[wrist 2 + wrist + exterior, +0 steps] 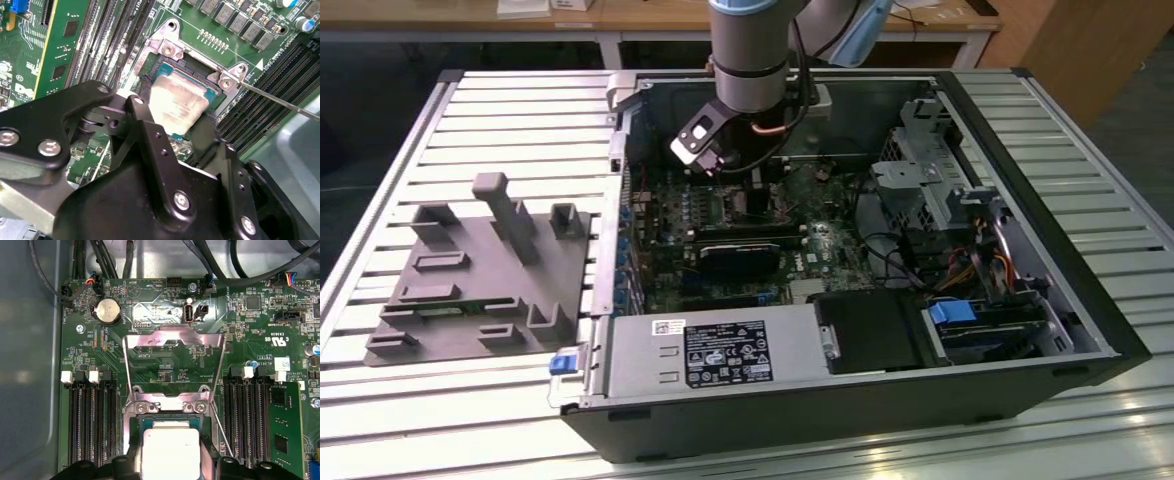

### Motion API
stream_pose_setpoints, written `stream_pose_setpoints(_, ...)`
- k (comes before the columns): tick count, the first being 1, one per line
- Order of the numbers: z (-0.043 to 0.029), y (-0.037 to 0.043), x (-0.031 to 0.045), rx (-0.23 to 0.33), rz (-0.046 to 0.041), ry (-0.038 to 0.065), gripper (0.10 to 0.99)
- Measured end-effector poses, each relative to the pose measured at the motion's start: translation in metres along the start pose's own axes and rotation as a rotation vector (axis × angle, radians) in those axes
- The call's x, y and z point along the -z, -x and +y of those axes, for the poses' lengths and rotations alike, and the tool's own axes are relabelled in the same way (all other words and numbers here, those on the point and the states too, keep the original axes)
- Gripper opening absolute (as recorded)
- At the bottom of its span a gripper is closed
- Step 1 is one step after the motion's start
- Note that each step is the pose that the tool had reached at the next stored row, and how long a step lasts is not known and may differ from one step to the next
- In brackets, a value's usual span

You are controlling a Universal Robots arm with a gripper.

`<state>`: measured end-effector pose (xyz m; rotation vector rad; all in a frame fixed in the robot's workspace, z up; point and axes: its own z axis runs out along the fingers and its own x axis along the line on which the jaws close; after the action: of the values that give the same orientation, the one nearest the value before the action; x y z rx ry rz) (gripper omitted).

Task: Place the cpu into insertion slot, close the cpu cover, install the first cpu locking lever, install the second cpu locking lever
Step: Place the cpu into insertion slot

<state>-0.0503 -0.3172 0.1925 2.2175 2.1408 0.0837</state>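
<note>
Gripper (pixel 176 116), fingers (pixel 141 107) clamped on cpu (pixel 175 102) over insertion slot (pixel 192 74), cpu cover (pixel 172 336) raised: a tilted release could seat it askew.

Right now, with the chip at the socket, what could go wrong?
The cpu lies at the insertion slot; if it seats skewed, socket contacts might bend. The thin locking lever runs close beside the gripper and might snag it.

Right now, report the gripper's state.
Gripper: closed, holding the cpu.
</note>
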Motion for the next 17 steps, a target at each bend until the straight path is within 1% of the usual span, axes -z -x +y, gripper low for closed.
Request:
stream_pose_setpoints(1, 0.0000, 0.0000, 0.0000, 0.000, 0.0000, 0.000, 0.612)
stream_pose_setpoints(6, 0.0001, 0.0000, 0.0009, 0.000, -0.0001, 0.000, 0.612)
stream_pose_setpoints(13, 0.0010, 0.0000, 0.0125, 0.000, -0.0002, 0.000, 0.612)
stream_pose_setpoints(17, 0.0010, 0.0000, 0.0130, 0.000, 0.0001, 0.000, 0.612)
